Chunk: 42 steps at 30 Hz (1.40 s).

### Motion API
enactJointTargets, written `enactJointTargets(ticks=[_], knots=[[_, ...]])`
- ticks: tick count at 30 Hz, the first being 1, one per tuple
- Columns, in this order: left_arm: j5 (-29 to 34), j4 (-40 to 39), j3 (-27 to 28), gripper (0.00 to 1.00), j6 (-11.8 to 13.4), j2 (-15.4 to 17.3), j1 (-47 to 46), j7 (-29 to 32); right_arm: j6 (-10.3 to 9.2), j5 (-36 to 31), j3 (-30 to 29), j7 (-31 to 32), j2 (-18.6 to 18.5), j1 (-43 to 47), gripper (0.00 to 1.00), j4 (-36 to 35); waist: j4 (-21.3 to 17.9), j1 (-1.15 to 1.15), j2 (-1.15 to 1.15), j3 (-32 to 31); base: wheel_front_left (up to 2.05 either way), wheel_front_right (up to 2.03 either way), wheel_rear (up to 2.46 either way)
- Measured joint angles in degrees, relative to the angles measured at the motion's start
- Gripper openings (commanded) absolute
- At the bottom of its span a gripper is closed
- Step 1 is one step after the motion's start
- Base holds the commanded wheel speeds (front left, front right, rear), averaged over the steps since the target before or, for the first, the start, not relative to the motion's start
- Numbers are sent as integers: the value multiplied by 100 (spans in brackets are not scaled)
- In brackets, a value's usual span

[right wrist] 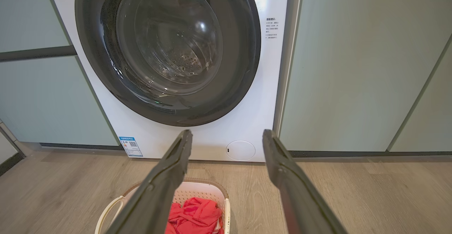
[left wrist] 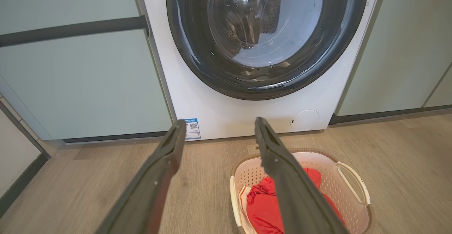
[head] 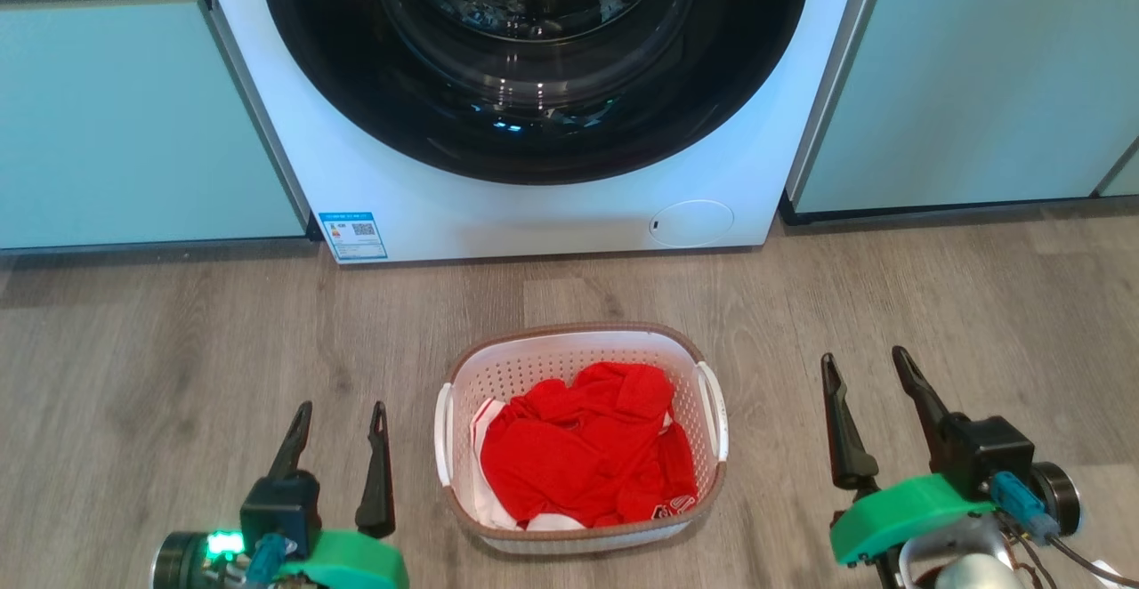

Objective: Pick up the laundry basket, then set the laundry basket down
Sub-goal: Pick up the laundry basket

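The laundry basket [head: 685,367] stands on the wood floor in front of the washing machine, white and perforated with a brown rim and two white side handles. Red clothing [head: 583,447] lies inside it. My left gripper [head: 343,415] is open to the basket's left, clear of its left handle [head: 442,433]. On the other side, my right gripper [head: 868,365] is open too, apart from the right handle [head: 714,407]. The left wrist view has the basket [left wrist: 348,188] at lower right, partly behind one finger [left wrist: 286,177]. In the right wrist view the basket [right wrist: 208,191] sits at the bottom left of centre.
A white front-loading washing machine [head: 534,215] with a dark round door stands just beyond the basket. Pale green cabinet fronts [head: 133,126] flank it on both sides. Bare wood floor [head: 178,340] stretches left and right of the basket.
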Motion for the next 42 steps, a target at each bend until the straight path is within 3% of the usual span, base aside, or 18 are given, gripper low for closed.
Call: enactJointTargets(ticks=[13, 23, 42], knots=[[32, 77, -12, 100, -51, -15, -119, 0, 0, 0, -35, 0, 0, -66, 100, 115, 38, 0, 0, 390, 0, 0, 0], [-132, 431, 2, 100, -107, -35, -984, -15, 0, -153, -87, 0, -8, -997, 100, 449, 85, 1, 0, 1106, 0, 0, 0], [-844, 1866, -202, 100, -104, -141, -3311, -25, 0, -469, -390, -1, -44, -3122, 100, 1824, 220, 2, 0, 3378, 0, 0, 0]])
